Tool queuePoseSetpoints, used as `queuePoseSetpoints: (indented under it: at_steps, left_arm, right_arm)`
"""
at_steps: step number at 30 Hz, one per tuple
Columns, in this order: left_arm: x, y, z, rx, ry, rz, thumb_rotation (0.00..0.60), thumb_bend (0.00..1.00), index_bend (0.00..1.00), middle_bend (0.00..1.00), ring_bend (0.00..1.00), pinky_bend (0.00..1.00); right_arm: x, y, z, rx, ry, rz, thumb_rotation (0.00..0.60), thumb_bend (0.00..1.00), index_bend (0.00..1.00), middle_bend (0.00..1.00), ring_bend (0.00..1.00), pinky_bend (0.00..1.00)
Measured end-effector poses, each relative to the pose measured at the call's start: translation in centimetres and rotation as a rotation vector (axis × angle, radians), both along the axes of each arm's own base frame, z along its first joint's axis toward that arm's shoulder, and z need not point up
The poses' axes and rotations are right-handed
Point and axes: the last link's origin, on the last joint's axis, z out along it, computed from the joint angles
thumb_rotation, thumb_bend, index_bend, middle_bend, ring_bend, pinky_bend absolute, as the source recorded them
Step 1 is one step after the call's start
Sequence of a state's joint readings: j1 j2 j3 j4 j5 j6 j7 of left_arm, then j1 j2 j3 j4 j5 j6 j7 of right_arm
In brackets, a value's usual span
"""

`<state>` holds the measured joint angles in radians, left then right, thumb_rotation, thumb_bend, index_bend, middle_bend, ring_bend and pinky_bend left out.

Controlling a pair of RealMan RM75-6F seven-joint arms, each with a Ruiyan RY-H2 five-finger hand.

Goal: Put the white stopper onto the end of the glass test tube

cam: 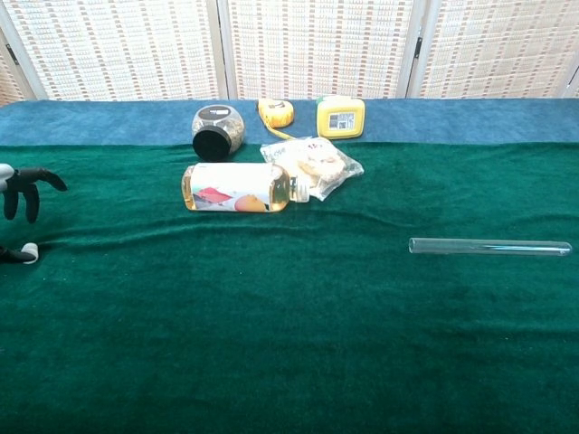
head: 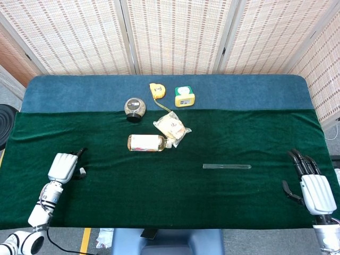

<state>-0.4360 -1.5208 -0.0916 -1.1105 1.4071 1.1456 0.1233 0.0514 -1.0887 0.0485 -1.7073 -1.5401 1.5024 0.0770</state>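
Observation:
The white stopper (head: 82, 171) (cam: 29, 250) lies on the green cloth at the far left. My left hand (head: 62, 167) (cam: 23, 185) hovers just left of it. Its thumb tip touches the stopper, and its fingers (cam: 36, 179) are curled well above it and apart from the thumb. The glass test tube (head: 227, 167) (cam: 488, 246) lies flat on the cloth at the right, with nothing on either end. Near the right front corner my right hand (head: 313, 188) hovers with fingers stretched out, holding nothing; the chest view does not show it.
At the middle back lie a bottle of yellow liquid (head: 147, 143) on its side, a clear packet (head: 171, 127), a dark round jar (head: 135, 108), a yellow tape measure (head: 156, 90) and a yellow box (head: 184, 96). A blue cloth strip (head: 255, 90) covers the table's far part.

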Motion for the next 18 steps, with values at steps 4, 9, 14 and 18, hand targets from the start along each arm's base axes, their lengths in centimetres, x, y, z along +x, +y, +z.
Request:
queuePoseSetpoints:
  at_steps: [4,9,14,18]
  left_arm:
    - [-0.1,0.4,0.5,0.018,-0.005,0.008,0.600,0.15,0.23,0.51,0.51,0.63]
    - [-0.2,0.9,0.8,0.029,-0.003,0.023,0.600,0.15,0.23,0.51,0.51,0.63]
    - [-0.3,1.6,1.1,0.043,-0.003,0.038,0.600,0.15,0.23,0.51,0.51,0.63]
    - [-0.4,1.9,1.1,0.041,0.003,0.048,0.600,0.15,0.23,0.51,0.51,0.63]
  right_arm:
    - [0.1,0.0,0.0,-0.002,-0.001,0.000,0.600,0.49,0.03,0.06,0.13,0.09]
    - [0.1,0.1,0.0,-0.002,-0.001,-0.001,0.600,0.49,0.03,0.06,0.13,0.09]
    - [0.1,0.1,0.0,-0.002,0.000,-0.005,0.600,0.49,0.03,0.06,0.13,0.09]
    - [0.0,0.1,0.0,-0.003,-0.001,-0.008,0.600,0.49,0.03,0.06,0.13,0.09]
